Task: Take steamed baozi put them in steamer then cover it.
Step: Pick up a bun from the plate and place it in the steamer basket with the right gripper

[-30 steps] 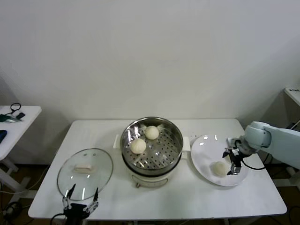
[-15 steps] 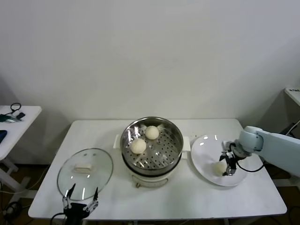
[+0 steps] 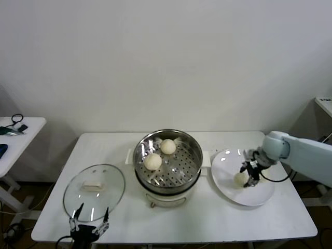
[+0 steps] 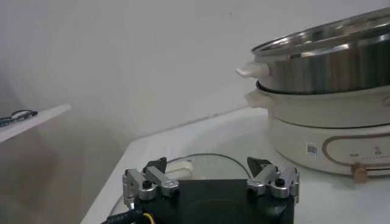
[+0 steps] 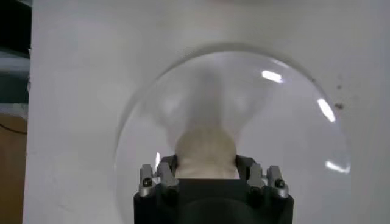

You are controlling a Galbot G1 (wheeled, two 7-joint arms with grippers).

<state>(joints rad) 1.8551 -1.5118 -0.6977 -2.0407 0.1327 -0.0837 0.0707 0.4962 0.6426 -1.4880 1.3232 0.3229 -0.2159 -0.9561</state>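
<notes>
Right claw (image 3: pixel 248 176): clamped on a baozi (image 3: pixel 240 178) over the white plate (image 3: pixel 228 188).
Left claw (image 3: pixel 89 226): spread wide, idle by the glass cover (image 3: pixel 94 191) on the worktop (image 3: pixel 207 223).
Steamer (image 3: pixel 168 158): holds two buns.
Risk: soft dough may dent or slip free during the carry; a low swing could clip the steamer rim.

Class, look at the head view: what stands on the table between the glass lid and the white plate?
The steamer, holding two baozi, stands between the glass lid and the white plate, as the head view shows.
</notes>
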